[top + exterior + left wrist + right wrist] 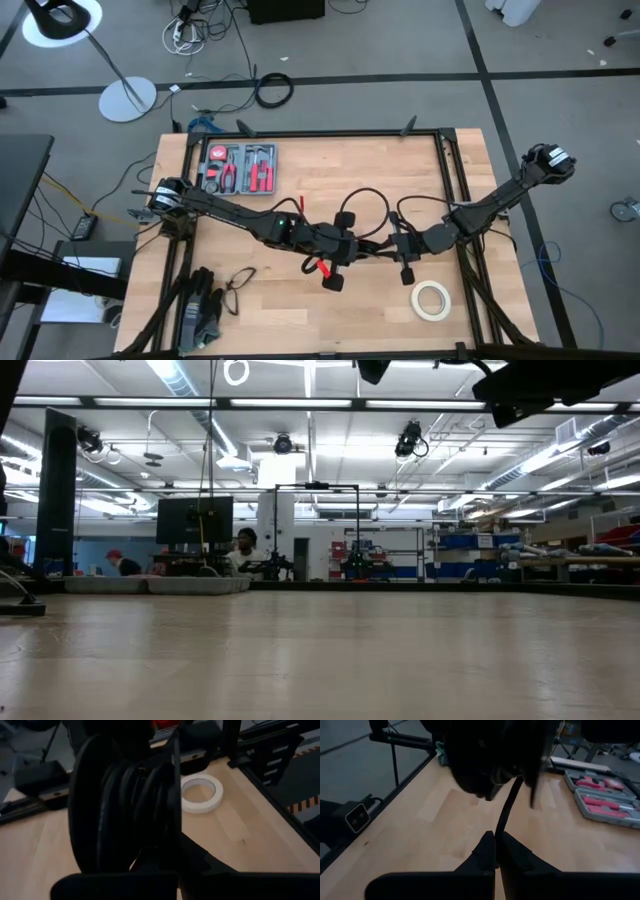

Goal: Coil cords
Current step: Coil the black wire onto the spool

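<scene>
Mid-frame over the table (300, 310), the left gripper (345, 250) has its fingers clamped on the coiled cord (130, 805). The right gripper (496, 851) pinches the strand (506, 815) that runs straight ahead toward the coil.

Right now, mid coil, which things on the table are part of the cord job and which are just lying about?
In the job:
- cord, looping between the arms
- left pincer, gripping the coiled turns
- right pincer, shut on the cord

Lying about:
- tape roll, near the front right
- tool case, at the back left
- glasses, front left
</scene>
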You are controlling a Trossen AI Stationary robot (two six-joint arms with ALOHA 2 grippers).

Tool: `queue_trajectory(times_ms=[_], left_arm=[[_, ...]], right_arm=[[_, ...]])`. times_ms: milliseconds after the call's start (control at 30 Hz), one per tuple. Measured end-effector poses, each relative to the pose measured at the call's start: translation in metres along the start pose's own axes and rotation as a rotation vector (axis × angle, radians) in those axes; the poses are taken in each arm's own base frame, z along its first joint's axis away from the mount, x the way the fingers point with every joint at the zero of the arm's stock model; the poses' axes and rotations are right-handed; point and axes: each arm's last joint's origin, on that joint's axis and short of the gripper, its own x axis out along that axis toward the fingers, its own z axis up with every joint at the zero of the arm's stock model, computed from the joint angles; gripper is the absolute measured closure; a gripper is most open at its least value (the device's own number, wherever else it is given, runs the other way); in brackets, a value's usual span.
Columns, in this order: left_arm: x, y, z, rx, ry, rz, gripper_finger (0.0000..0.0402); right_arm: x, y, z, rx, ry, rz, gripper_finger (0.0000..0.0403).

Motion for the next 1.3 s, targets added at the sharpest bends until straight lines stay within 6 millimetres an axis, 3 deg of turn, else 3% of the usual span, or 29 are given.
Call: queue_trajectory(times_ms=[567,1033,1300], left_arm=[[-0.001,-0.001,-0.011,-0.104,0.113,0.013,0.0401],[0.036,-0.013,-0.036,-0.203,0.152,-0.029,0.0401],[0.047,-0.019,-0.047,-0.266,0.186,-0.040,0.0401]], right_arm=[[-0.009,-0.002,0.000,0.073,0.024,0.011,0.0398],[-0.009,0.000,-0.003,0.187,0.048,0.035,0.0391],[-0.007,0.000,-0.013,0.300,0.153,0.034,0.0391]])
